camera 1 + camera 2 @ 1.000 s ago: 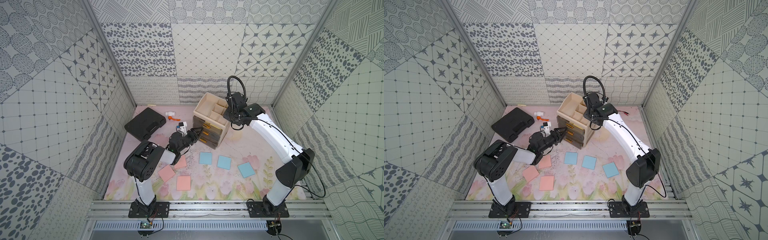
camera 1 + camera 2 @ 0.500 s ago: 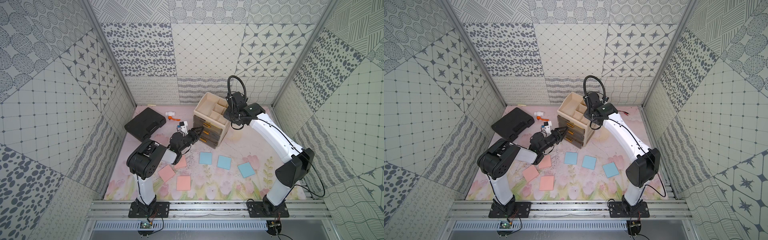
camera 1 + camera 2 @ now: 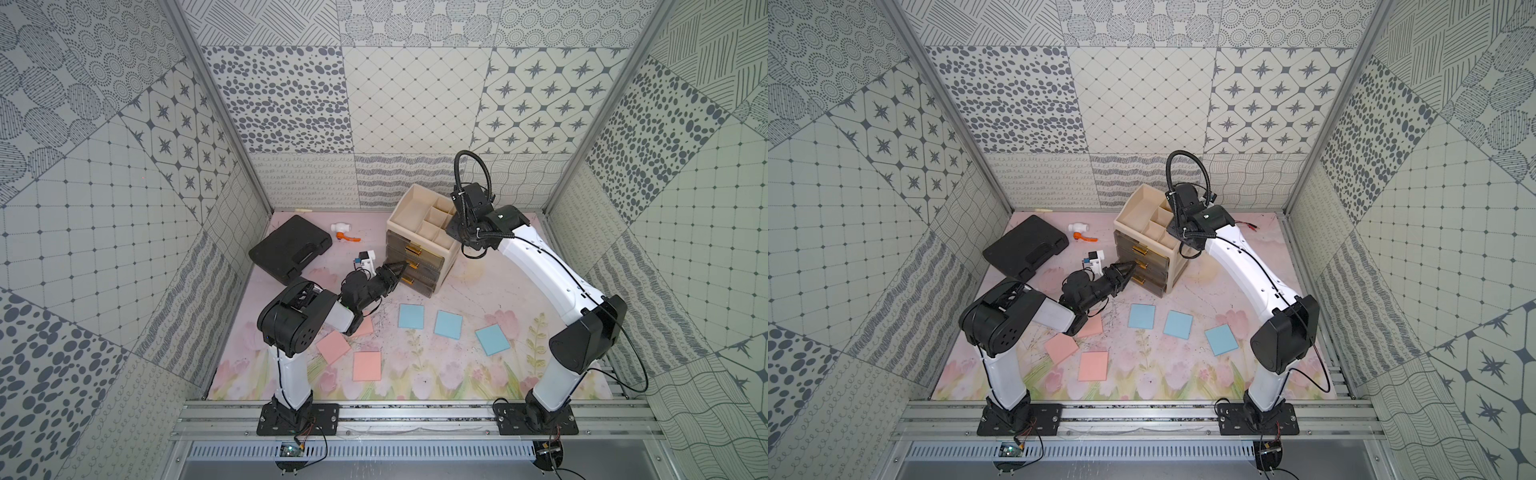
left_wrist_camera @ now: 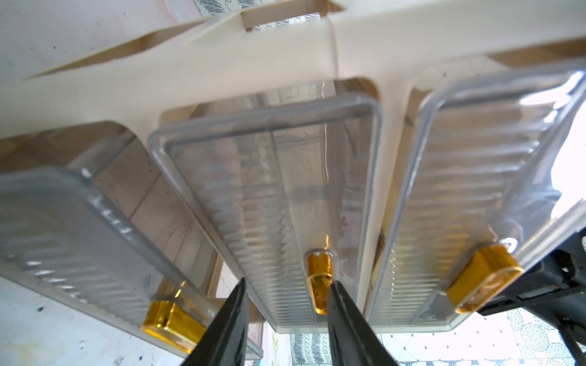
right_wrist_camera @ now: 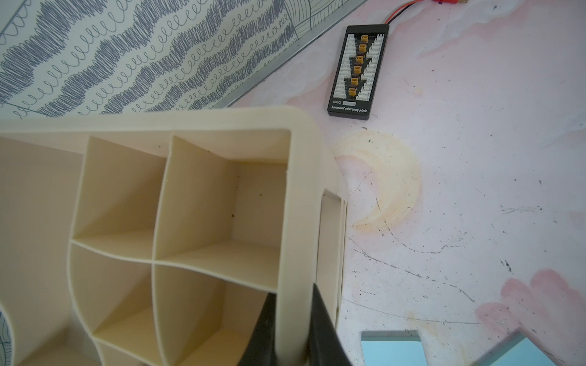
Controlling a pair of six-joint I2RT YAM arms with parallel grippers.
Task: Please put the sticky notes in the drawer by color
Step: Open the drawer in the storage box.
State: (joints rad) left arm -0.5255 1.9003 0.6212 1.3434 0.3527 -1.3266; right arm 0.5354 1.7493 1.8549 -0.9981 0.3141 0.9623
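Left claw, spread, straddles the gold handle of the middle drawer. Right claw pinches the top wall of the drawer unit. 3 pink sticky notes and 3 blue sticky notes lie flat toward the desk's front edge.

Patterned grey-white tile walls on 3 sides; pink floral mat as floor; even bright light.

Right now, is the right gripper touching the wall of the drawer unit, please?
Touching. In the right wrist view the right gripper clamps the drawer unit's wall from both sides.
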